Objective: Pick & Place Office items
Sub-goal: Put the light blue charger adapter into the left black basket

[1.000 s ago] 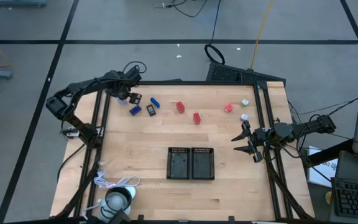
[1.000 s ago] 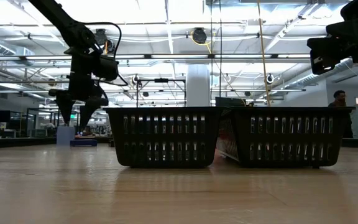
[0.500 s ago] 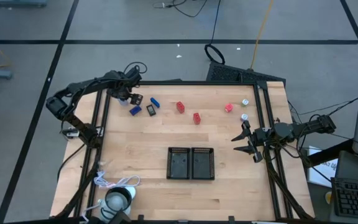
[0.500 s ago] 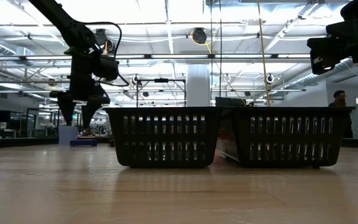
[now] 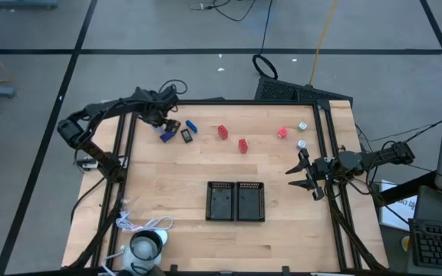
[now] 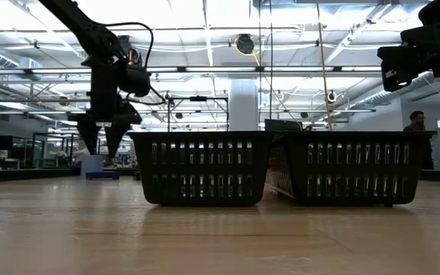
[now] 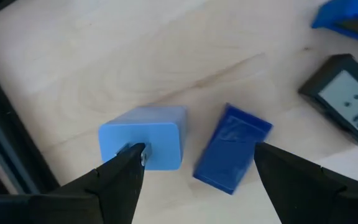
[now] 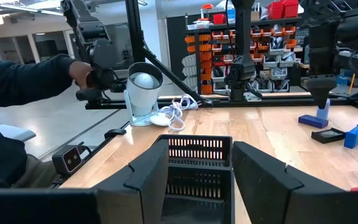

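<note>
Left gripper (image 7: 194, 163) hangs with its fingers spread wide at the far left corner of the table (image 5: 183, 169), empty, straddling 2 blue pieces that lie on the wood. One finger tip sits at the edge of the light blue block (image 7: 145, 138); whether it touches is unclear. The dark blue block (image 7: 232, 148) lies just beside that one, between the fingers. Near them rest a small dark piece with a grey display (image 7: 347, 99) and another blue block (image 7: 347, 18) at the frame's edge.

From above, this gripper (image 5: 165, 126) sits over the blue cluster (image 5: 167, 136), with the dark piece (image 5: 186, 136) and a blue block (image 5: 192, 126) just to its right. Farther along the far side lie 2 red blocks (image 5: 222, 132) (image 5: 242, 145), a third red piece (image 5: 282, 133), and 2 silvery-white round bits (image 5: 301, 126) (image 5: 301, 143).

Right gripper (image 5: 304, 174) waits at the right edge, fingers apart and holding nothing, pointed toward the 2 black trays (image 5: 235, 201) side by side at the table's middle. A white cup-like thing with a cord (image 5: 146, 245) stands at the near left corner.
</note>
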Motion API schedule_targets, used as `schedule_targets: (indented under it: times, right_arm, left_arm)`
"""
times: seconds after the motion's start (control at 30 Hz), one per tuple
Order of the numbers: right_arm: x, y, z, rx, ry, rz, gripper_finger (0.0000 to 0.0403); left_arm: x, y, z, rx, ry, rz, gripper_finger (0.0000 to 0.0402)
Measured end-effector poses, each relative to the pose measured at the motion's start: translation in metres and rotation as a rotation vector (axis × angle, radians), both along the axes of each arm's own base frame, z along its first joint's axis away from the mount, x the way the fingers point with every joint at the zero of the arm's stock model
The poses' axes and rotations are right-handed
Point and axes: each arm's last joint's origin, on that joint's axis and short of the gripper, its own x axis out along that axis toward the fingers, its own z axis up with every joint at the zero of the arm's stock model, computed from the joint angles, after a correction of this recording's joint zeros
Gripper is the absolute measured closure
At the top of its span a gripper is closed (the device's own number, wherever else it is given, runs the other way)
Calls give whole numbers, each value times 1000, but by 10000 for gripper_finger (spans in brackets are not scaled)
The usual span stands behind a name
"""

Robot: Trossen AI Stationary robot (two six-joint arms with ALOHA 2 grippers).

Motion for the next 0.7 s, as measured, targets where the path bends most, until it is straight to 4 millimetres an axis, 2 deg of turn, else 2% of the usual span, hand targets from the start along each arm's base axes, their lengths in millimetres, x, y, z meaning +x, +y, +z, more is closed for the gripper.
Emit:
schedule_targets:
  times: [0.37, 0.7]
  right_arm:
    - [0, 0, 0, 0, 0, 0, 234]
    - [0, 0, 0, 0, 0, 0, 234]
  left_arm:
    - [13, -9, 0, 15, -32, -44, 103]
    - [30, -20, 2, -9, -140, -110, 103]
